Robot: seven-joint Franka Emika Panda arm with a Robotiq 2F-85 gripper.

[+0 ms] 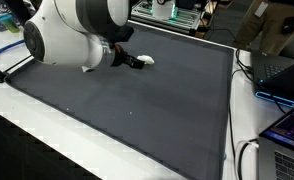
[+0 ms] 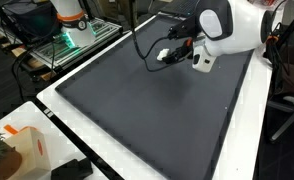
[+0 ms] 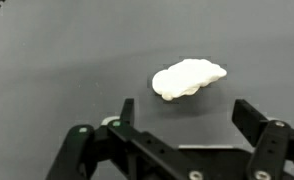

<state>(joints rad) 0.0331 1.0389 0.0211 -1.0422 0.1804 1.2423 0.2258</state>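
A dark grey mat (image 1: 137, 105) covers most of a white table (image 2: 237, 130), with lab clutter crowding the edges. I count one mat and one loose thing on it: a single white lump (image 3: 189, 79), soft-edged and irregular in outline. It sits on bare mat, with nothing else near it.

Beyond the mat there are two open laptops (image 1: 287, 75) at the table's side. One second robot base (image 2: 72, 20), white with orange rings, stands past the far edge. One black cable (image 2: 137, 35) hangs down toward my wrist.

My one arm (image 2: 232, 25) reaches out low over the mat, its bulky white link nearly level and the wrist bent so my gripper (image 3: 184, 110) tips forward and down. Its two black fingers (image 3: 127, 108) stand wide apart with nothing between them.

In the wrist view the lump lies just beyond the fingertips, centred between the fingers and clear of both. In both exterior views my gripper hangs close above the mat, in the part of it farther from the cameras.
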